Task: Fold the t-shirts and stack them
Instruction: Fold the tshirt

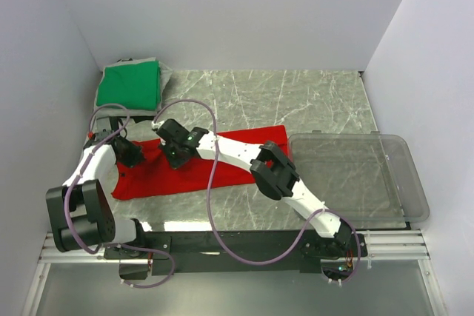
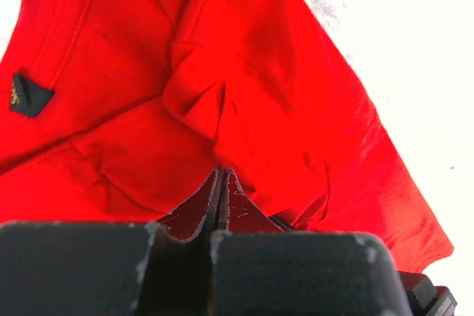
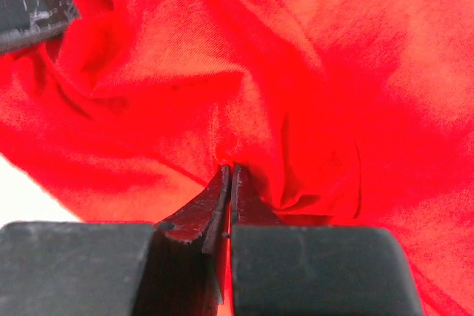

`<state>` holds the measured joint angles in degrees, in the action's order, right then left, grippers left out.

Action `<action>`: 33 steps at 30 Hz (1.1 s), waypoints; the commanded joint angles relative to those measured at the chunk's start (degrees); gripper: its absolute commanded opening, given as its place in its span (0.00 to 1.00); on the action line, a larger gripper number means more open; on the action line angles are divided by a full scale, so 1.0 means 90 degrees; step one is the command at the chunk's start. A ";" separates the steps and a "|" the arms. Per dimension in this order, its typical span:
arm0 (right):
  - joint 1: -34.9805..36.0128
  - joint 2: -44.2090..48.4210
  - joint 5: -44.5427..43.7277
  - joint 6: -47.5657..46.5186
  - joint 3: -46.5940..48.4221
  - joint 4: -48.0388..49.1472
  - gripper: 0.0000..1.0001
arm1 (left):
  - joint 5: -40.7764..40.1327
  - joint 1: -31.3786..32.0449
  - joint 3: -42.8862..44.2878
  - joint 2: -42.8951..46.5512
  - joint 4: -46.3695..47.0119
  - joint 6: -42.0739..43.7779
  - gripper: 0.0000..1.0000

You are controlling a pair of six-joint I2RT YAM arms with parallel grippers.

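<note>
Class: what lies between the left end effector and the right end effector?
Only rumpled cloth of the red t-shirt. The left end effector and the right end effector both pinch it. The top and right wrist views show this.

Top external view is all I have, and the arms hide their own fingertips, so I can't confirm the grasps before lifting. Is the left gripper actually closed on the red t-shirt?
Observer: Yes. The left wrist view shows the left gripper shut, with the red t-shirt puckering into its tips.
Operator: And the right one?
Observer: In the right wrist view the right gripper is shut too, with red cloth bunched at its tips.
Operator: Anything on the shirt I can't make out from above?
Observer: A small black tag sits on the cloth, at the left of the left wrist view.
</note>
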<state>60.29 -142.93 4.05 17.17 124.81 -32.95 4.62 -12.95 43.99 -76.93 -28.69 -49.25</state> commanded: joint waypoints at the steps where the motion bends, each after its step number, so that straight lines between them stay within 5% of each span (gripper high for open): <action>1: -0.0078 0.0803 0.0399 -0.0188 -0.0186 0.0311 0.00 | -0.0162 -0.0016 -0.0004 0.0480 -0.0240 -0.0123 0.00; 16: -0.0176 0.2024 0.1043 -0.0706 -0.1758 0.0370 0.00 | -0.0416 -0.0006 -0.0746 0.1632 -0.1021 -0.0865 0.00; 33: -0.0410 0.1741 0.1541 -0.0589 -0.2091 0.0546 0.00 | -0.0426 0.0023 -0.1567 0.3352 -0.1959 -0.1754 0.00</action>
<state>57.63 -127.63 16.19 11.49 106.32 -29.52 1.15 -12.88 31.11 -47.99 -44.18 -62.81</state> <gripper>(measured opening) 0.020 0.012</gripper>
